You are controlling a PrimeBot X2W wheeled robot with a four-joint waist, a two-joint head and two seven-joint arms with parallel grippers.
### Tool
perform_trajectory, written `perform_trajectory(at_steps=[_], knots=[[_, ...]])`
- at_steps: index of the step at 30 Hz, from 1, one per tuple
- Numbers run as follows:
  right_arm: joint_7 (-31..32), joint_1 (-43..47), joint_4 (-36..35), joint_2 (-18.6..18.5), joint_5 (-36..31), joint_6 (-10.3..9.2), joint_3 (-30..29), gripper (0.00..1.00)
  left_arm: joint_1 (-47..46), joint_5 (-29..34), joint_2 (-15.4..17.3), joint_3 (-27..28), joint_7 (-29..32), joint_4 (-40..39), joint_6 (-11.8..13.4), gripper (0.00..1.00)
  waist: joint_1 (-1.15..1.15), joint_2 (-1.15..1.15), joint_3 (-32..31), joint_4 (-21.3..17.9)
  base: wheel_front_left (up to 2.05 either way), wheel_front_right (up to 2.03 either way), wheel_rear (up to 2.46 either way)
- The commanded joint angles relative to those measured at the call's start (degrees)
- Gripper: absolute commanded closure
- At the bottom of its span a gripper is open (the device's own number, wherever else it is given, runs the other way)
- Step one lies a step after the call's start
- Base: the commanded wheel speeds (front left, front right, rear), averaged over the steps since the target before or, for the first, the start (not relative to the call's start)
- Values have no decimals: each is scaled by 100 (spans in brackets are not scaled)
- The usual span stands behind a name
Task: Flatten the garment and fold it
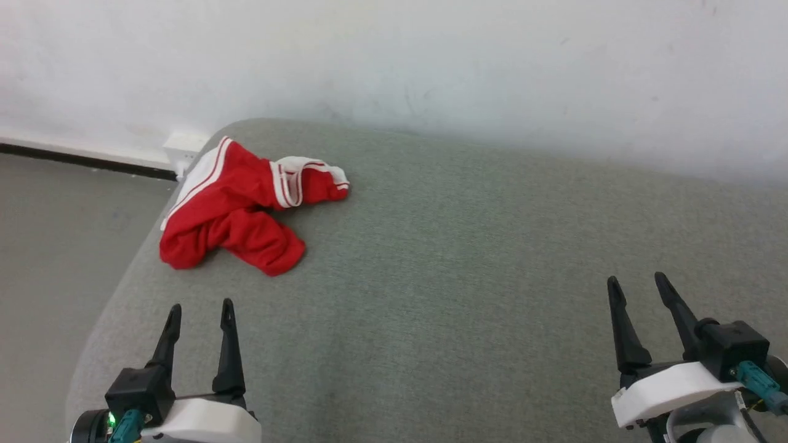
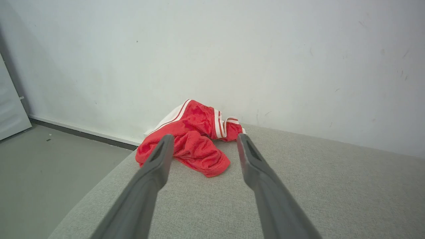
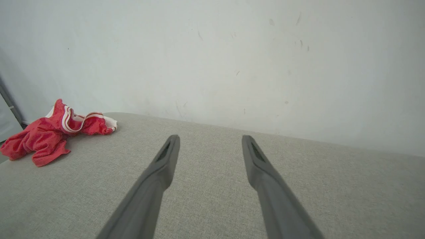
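Observation:
The garment (image 1: 237, 209) is a red jersey with white-and-red striped trim, lying crumpled in a heap near the far left corner of a grey fabric surface (image 1: 468, 258). My left gripper (image 1: 202, 306) stands open at the lower left, a short way in front of the heap and apart from it. In the left wrist view the garment (image 2: 194, 139) lies just beyond my open left gripper (image 2: 204, 139). My right gripper (image 1: 637, 280) is open at the lower right, far from the cloth. The right wrist view puts the garment (image 3: 46, 134) at the far left, with my right gripper (image 3: 210, 139) empty.
A pale wall (image 1: 431, 61) runs close behind the grey surface. The surface's rounded left edge (image 1: 123, 277) drops to a grey floor (image 1: 55, 246), with a dark skirting strip (image 1: 80, 159) and a white box (image 1: 183, 147) by the corner.

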Motion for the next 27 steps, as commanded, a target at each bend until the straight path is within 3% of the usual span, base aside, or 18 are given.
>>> perform_trajectory(at_steps=[1,27], knots=[[-62,1,35,10,44,-4,13,0,112,-36,-6,36,-61,-38,31,0,0,0,-28,152,0,0,0],[-373,14,282,14,219,-5,26,0,376,-304,-7,106,-373,-54,60,0,0,0,-94,1146,0,0,0]])
